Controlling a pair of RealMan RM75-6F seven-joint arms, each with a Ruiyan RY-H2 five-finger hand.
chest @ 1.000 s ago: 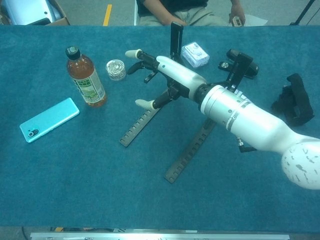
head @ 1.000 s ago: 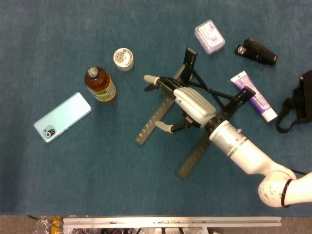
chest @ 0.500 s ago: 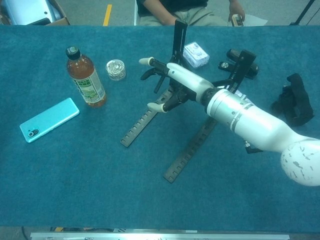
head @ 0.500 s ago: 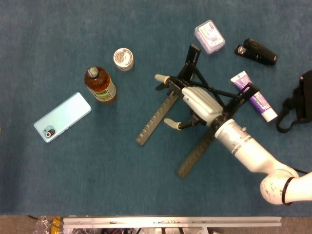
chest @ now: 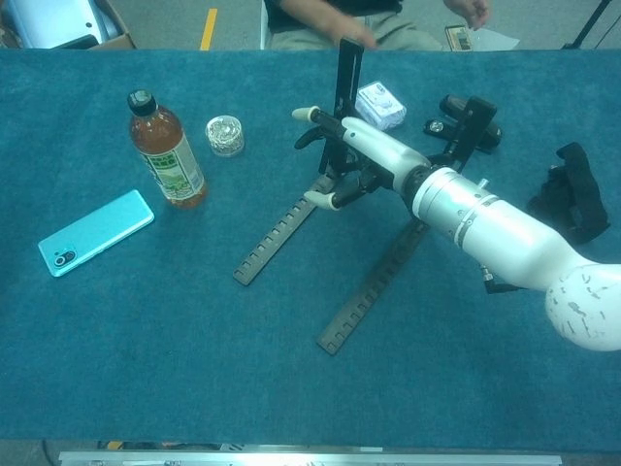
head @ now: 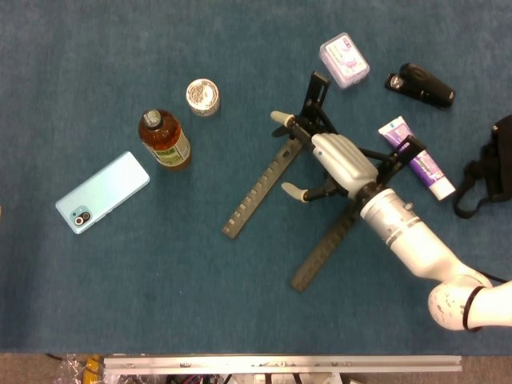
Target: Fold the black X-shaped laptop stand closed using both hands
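One teal carpet-like tabletop carries everything; beyond its far edge you see a seated person. Your right hand, fingers spread, grips nothing above the laptop stand.

text: we read none | bottle label: green, print too small for us | tube and small box: purple print, illegible to us

Your right hand sits over the far middle of the open laptop stand, fingers spread; it seems to touch the crossbars, though the contact is hard to see. The stand's two notched legs run near-left. At left stand the bottle, jar and phone.
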